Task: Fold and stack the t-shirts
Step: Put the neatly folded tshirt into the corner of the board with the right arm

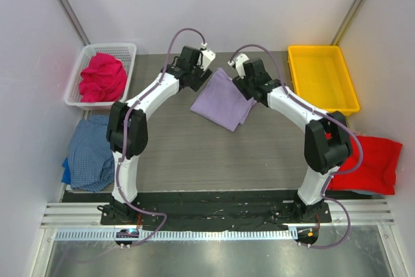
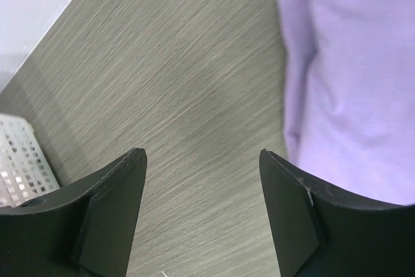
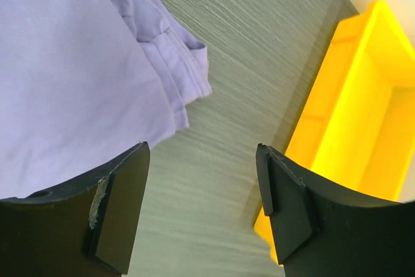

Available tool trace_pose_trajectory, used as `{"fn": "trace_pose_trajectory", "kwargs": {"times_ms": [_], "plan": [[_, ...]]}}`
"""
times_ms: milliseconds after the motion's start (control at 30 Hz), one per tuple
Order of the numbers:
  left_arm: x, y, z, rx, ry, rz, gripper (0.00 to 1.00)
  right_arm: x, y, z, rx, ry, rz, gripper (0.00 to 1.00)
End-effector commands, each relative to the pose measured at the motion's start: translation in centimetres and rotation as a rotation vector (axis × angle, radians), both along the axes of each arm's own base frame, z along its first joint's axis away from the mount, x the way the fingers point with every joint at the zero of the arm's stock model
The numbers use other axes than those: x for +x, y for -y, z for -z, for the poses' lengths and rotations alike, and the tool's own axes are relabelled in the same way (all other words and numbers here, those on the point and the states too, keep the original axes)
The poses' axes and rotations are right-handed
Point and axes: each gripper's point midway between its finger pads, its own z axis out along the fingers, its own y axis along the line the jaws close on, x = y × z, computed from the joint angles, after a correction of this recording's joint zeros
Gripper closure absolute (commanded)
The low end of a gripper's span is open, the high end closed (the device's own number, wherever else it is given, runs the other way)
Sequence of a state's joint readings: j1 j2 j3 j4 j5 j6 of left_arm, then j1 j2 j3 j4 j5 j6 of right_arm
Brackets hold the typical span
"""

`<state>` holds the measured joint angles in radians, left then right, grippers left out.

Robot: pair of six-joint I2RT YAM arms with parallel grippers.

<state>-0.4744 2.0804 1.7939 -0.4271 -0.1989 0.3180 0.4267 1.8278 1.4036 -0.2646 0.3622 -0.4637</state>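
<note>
From above, the lavender t-shirt (image 1: 222,100) lies folded into a rough diamond on the grey worktop (image 1: 194,160), near its far middle. The left arm (image 1: 152,95) reaches to the shirt's upper left edge and the right arm (image 1: 288,102) to its upper right edge, so the shirt sits between the two wrists. The magenta t-shirt (image 1: 102,77) is bunched inside the white basket (image 1: 126,48) at the far left corner. The blue checked t-shirt (image 1: 91,152) lies crumpled at the left side, near the left arm's base. The red t-shirt (image 1: 368,163) lies at the right side, beside the right arm's base. The yellow tray (image 1: 295,76) stands at the far right.

In the left wrist view, the left fingers (image 2: 110,212) stand wide apart with only bare worktop between them. The lavender cloth fills the upper right, and its edge runs just behind the right-hand finger. A corner of the basket shows at lower left.

In the right wrist view, the right fingers (image 3: 117,205) are also spread and grip nothing. The lavender shirt covers the upper left, its layered hems ending above the gap. The tray's wall rises just beside the right-hand finger.
</note>
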Motion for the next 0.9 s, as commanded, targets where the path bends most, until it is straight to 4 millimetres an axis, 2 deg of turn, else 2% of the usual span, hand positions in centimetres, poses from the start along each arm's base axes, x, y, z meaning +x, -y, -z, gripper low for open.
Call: {"fn": "trace_pose_trajectory", "kwargs": {"times_ms": [0, 33, 167, 333, 467, 733, 867], "plan": [[-2.2, 3.0, -0.1, 0.012, -0.080, 0.126, 0.25, -3.4, -0.2, 0.3, 0.181, -0.062, 0.065, 0.26], [-2.5, 3.6, 0.2, 0.019, -0.083, 0.144, 0.24, -4.5, -0.7, 1.5, 0.214, -0.111, 0.043, 0.26], [-2.3, 5.0, 0.8, 0.025, -0.082, 0.190, 0.23, -7.3, -1.9, 3.9, 0.324, -0.228, 0.046, 0.25], [-1.1, 5.9, 1.5, 0.021, -0.077, 0.201, 0.21, -9.5, -3.1, 6.3, 0.454, -0.345, 0.055, 0.25], [-0.7, 6.0, 2.9, 0.030, -0.093, 0.196, 0.19, -9.4, -3.5, 6.8, 0.615, -0.391, 0.066, 0.23], [-0.2, 6.0, 3.7, 0.033, -0.081, 0.185, 0.12, -8.3, -2.6, 7.7, 0.840, -0.461, 0.099, 0.18], [0.1, 6.1, 4.0, 0.031, -0.078, 0.176, 0.08, -7.7, -3.0, 9.1, 0.924, -0.516, 0.112, 0.16]]}}
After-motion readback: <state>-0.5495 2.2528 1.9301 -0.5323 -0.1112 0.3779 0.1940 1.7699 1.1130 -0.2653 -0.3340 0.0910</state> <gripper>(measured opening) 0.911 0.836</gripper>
